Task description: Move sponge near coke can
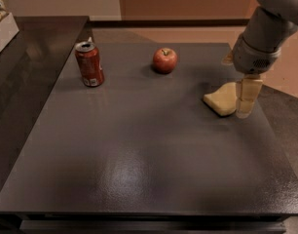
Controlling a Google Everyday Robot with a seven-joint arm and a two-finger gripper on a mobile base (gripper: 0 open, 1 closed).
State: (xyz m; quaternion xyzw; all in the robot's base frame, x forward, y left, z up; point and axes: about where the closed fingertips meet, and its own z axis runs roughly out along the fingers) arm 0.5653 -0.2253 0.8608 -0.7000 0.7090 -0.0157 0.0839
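**Hand at the sponge, coke can on the other side of the apple**

The red apple (165,60) sits in the far middle part of the dark tabletop (139,155), and I describe all places from it.

To the left of the apple, well apart from it, the coke can (89,64) stands upright. It is red with a silver top, and its label faces the camera.

To the right of the apple and somewhat closer to the camera lies the sponge (221,100). It is a pale yellow piece and it lies flat on the tabletop. The sponge is much nearer to the apple than to the coke can; the apple is between the two.

The hand (247,99) is further right from the apple, at the right end of the sponge. It points down to the tabletop and overlaps this end of the sponge. It has almost the same pale yellow colour as the sponge, but the hand is wide open and not holding the sponge.

The grey arm (266,38) goes up from the hand to the top right corner, behind and right of the apple.
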